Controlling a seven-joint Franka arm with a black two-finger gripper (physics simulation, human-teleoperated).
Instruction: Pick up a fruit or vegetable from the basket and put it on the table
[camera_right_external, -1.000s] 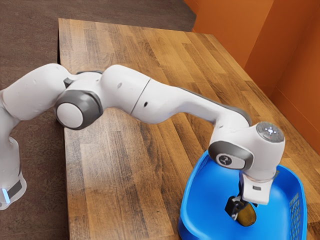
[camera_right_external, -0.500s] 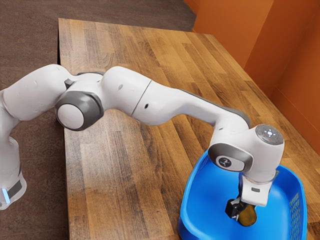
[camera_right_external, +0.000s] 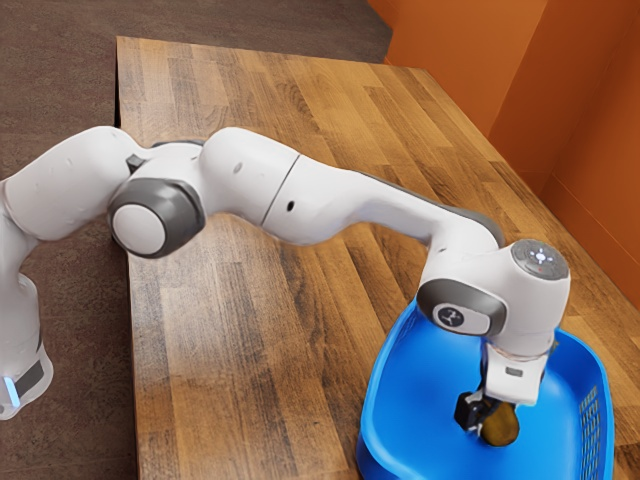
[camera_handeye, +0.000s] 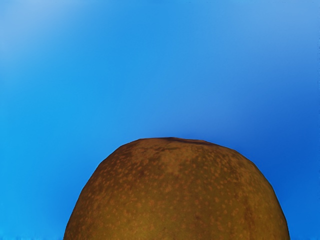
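Note:
Low inside the blue basket (camera_right_external: 400, 370), my black gripper (camera_right_external: 484, 420) is shut on a round, brownish-yellow fruit (camera_right_external: 501, 426). One dark finger shows on the fruit's side toward the exterior view's left; the far finger is hidden. In the wrist view the speckled fruit (camera_handeye: 177, 195) looms large, with the blue of the basket (camera_handeye: 150, 70) behind it. Whether the fruit touches the basket's floor I cannot tell.
The wooden table (camera_right_external: 230, 350) stretches from the basket toward the exterior view's left and back. Beyond its far side stands an orange wall (camera_right_external: 590, 170). The basket's walls surround the gripper.
In the last half second my hand has risen slightly, and the fruit has shifted with it, up and a little toward the exterior view's right.

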